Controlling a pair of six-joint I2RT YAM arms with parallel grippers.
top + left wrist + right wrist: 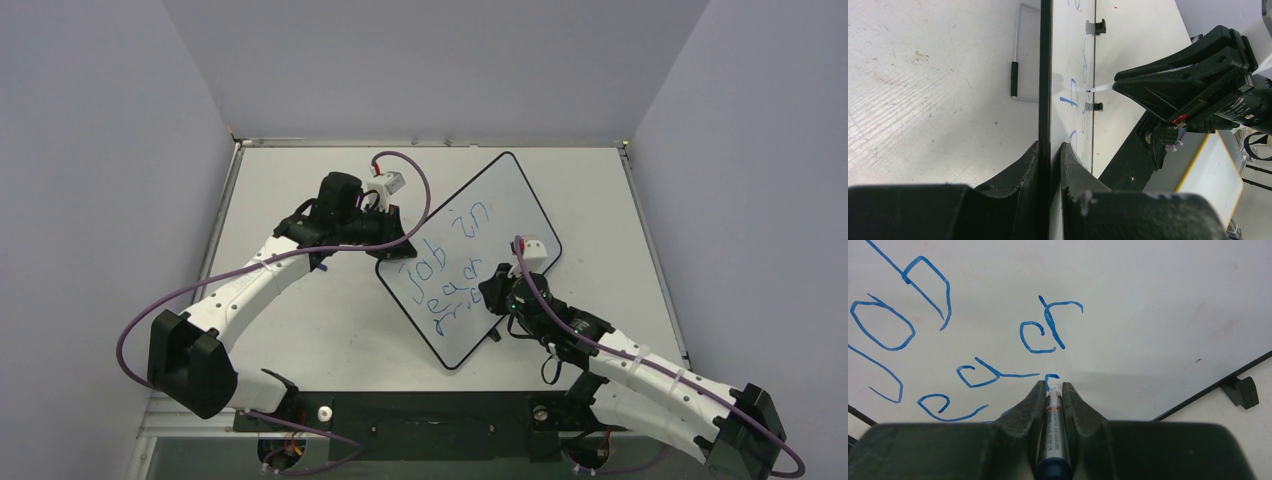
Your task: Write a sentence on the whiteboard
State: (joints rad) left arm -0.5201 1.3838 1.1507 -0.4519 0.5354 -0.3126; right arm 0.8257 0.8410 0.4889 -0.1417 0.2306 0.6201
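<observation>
The whiteboard (505,205) is held tilted above the table, turned diagonally, white with a thin black border. Blue lettering (452,258) on it reads roughly "job in" with two wobbly lines below. My left gripper (395,243) is shut on the board's left edge; in the left wrist view the jaws clamp the black edge (1045,100). My right gripper (497,293) is shut on a silver marker (1052,430) with a blue end. Its tip touches the board at a small fresh blue stroke (1051,377), below the written letters (1043,330). The marker tip also shows in the left wrist view (1098,88).
A folding wire stand (1018,55) sticks out under the board. Small black feet (1243,391) show at its rim. The purple cable (420,185) loops over the left arm. Grey enclosure walls (110,150) surround the white table (300,330).
</observation>
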